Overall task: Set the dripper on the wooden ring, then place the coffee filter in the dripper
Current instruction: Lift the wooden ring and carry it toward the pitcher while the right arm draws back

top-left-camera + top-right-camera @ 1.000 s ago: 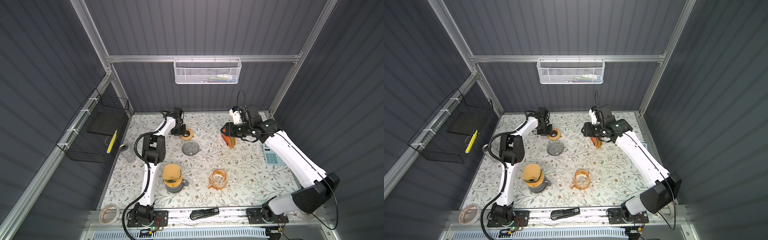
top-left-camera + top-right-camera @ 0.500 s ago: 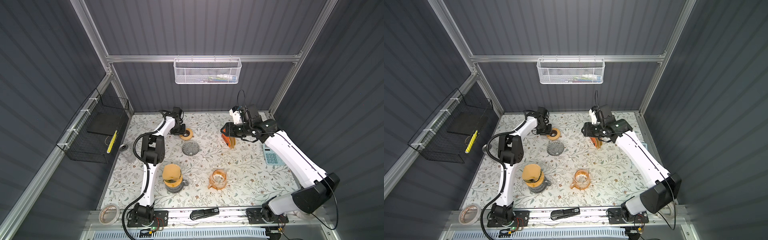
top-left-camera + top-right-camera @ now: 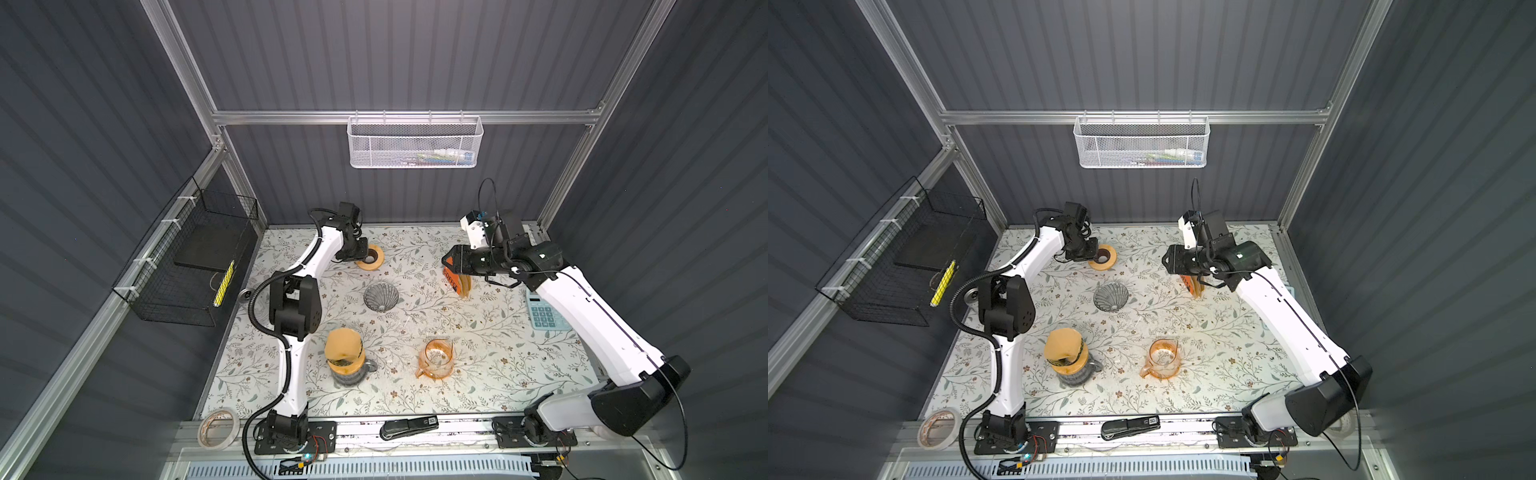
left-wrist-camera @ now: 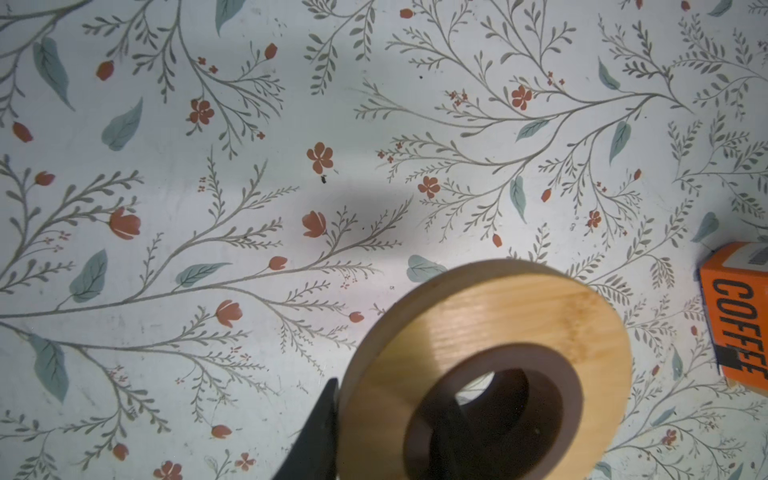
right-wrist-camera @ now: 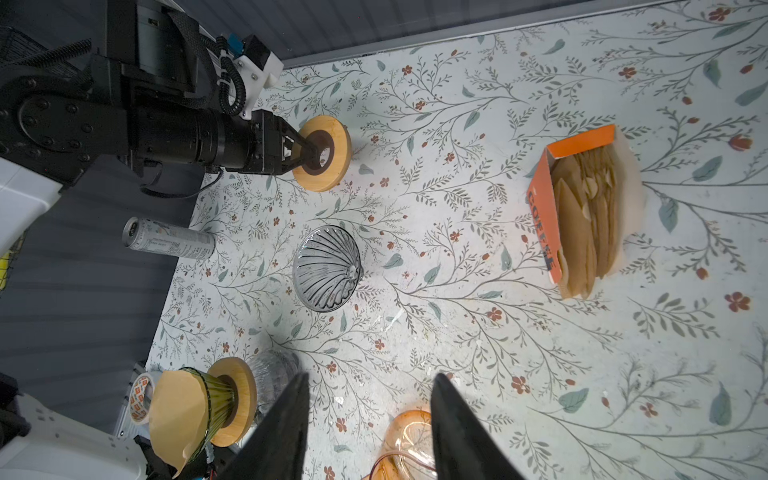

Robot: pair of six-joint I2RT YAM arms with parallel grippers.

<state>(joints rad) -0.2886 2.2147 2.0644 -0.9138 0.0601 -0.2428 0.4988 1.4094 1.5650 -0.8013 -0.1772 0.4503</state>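
Note:
Brown paper coffee filters (image 5: 590, 216) stand in an open orange box marked COFFEE (image 3: 457, 284) (image 3: 1192, 284) at the back right of the table. A clear ribbed glass dripper (image 3: 381, 296) (image 3: 1111, 296) (image 5: 326, 270) lies empty in the middle. My right gripper (image 5: 368, 376) (image 3: 451, 264) hangs open above the box, holding nothing. At the back left, my left gripper (image 4: 390, 432) (image 5: 305, 156) is shut on a wooden ring (image 4: 478, 332) (image 3: 371, 257), one finger in its hole and one outside; the ring is tilted.
A second dripper with a filter (image 3: 343, 351) (image 5: 187, 399) sits on a carafe at the front left. An orange glass jug (image 3: 435, 359) stands front centre. A calculator (image 3: 544, 313) lies right, a can (image 5: 166, 239) left, and a stapler (image 3: 409, 427) and tape roll (image 3: 218, 428) on the front rail.

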